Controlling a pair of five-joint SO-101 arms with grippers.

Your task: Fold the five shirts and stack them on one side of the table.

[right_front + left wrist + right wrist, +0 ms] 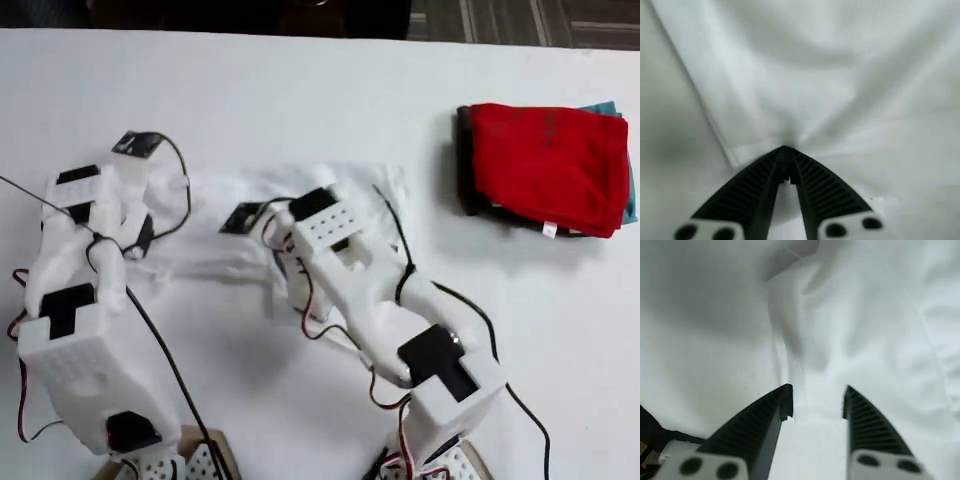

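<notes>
White cloth lies spread across the middle of the table (300, 90): a white shirt (220, 190), rumpled and hard to tell from the pale surface under it, with both arms bent over it. The left arm (75, 300) stands over the shirt's end farthest from the stack, and the right arm (350, 270) reaches in across its middle. In the left wrist view the left claw (785, 152) is pinched tight, its two dark ribbed fingers (750, 185) meeting at the tips on a puckered bit of the white shirt (840, 90), with creases running out from that spot. In the right wrist view the right claw (816, 402) stands apart, its fingers (760, 420) either side of a raised fold of the white shirt (865, 325) that runs between them. Well apart from this, near the table's far right edge in the high view, sits a stack (540, 175) of folded shirts: a red shirt (545, 165) on top, a dark shirt (465, 160) showing at the edge beneath it, and a teal shirt (610, 108) peeking out at the far corner.
</notes>
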